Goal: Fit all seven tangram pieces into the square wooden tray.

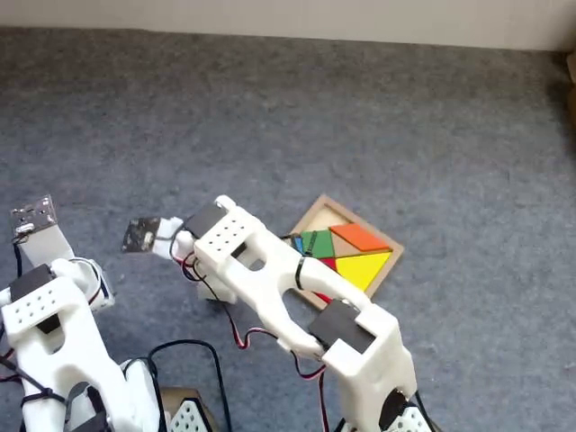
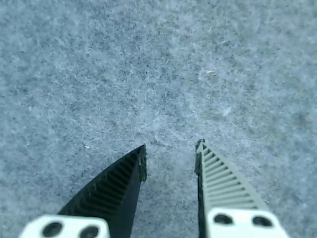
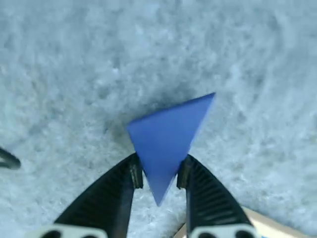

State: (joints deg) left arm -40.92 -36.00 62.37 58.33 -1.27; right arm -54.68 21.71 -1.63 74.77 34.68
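Gripped the blue triangle point(image 3: 166, 141) in the right fingers point(image 3: 204, 198), just beside the tray point(image 1: 317, 214), mid-worktop point(image 1: 405, 117). Held the left fingers point(image 2: 220, 183) apart over bare worktop. Needed a lift over the rim, a turn matching the gap, perhaps hidden under the arm point(image 1: 270, 283), then flat lowering.

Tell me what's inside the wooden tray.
In the tray, pieces show: orange, yellow, green, red, plus bare wood. The right arm covers the tray's near side.

Grey, short-pile carpet point(image 1: 270, 117) covers the work surface, with a pale wall strip point(image 1: 360, 18) along its far edge.
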